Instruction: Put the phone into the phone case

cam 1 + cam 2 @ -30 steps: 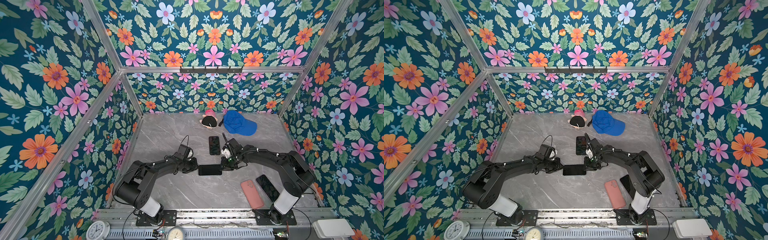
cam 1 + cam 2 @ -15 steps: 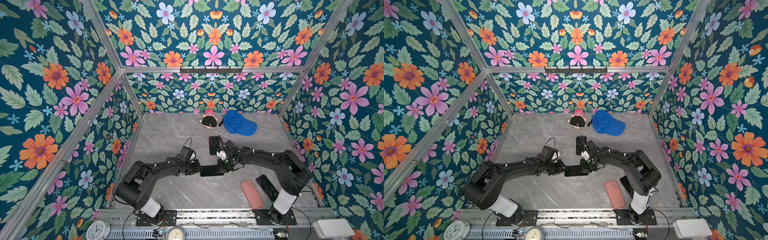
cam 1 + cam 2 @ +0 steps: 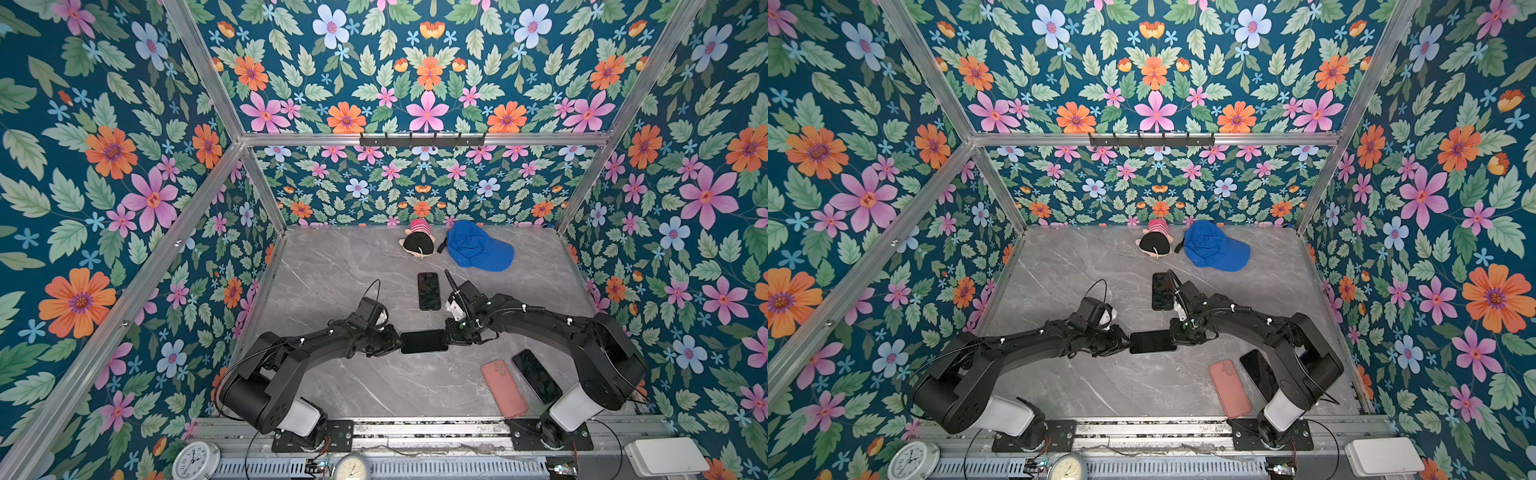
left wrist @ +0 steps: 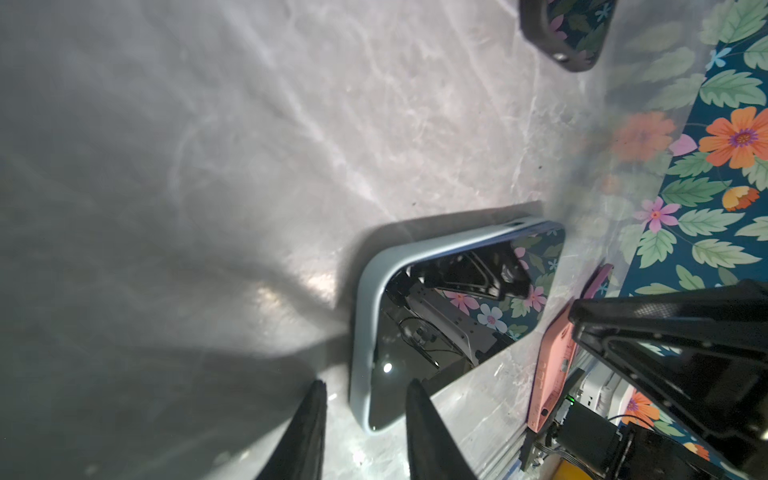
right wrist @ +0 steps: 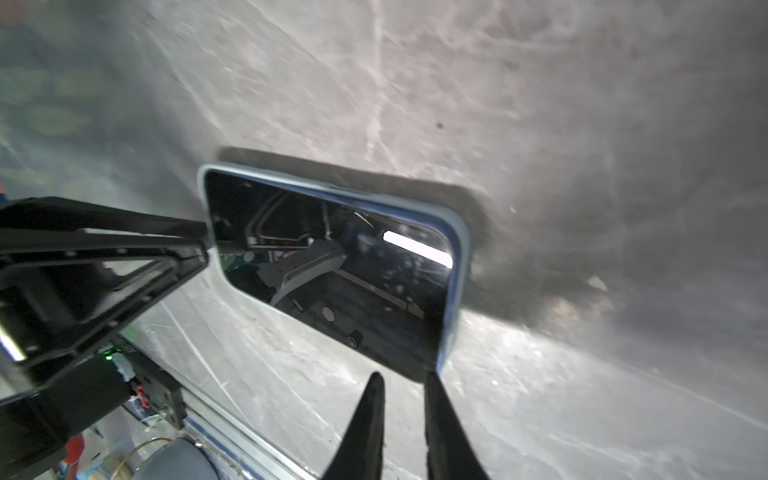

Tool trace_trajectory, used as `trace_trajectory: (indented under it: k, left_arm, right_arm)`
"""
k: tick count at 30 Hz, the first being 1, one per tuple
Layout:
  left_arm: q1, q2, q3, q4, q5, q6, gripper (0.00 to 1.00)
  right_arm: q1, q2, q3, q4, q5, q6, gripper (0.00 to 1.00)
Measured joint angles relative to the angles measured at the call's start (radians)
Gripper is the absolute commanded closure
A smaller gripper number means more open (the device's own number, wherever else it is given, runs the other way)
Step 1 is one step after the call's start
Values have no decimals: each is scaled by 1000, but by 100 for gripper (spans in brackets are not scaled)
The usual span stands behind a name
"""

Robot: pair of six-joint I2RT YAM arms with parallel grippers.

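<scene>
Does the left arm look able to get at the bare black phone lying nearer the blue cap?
Probably yes. The left gripper sits at the cased phone, and bare table lies between it and the black phone; only the right arm's wrist crowds one side.

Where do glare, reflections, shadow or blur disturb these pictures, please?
Left wrist view: the phone mirrors the wallpaper, and heavy shadow covers the table. Right wrist view: a white glare bar lies on the screen; the table looks soft. Both top views: sharp and evenly lit; the screen looks plain black.
</scene>
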Motion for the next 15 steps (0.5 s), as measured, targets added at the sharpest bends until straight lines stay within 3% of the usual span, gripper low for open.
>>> trace_trajectory:
  k: [6, 15]
  left_arm:
    - [-21, -2, -7, 0, 13, -2, 66]
    - [-23, 8, -3, 5, 15, -5, 67]
  right_arm:
    - [0, 2, -21, 3, 8, 1, 71]
    - [0, 29, -34, 36, -17, 13, 77]
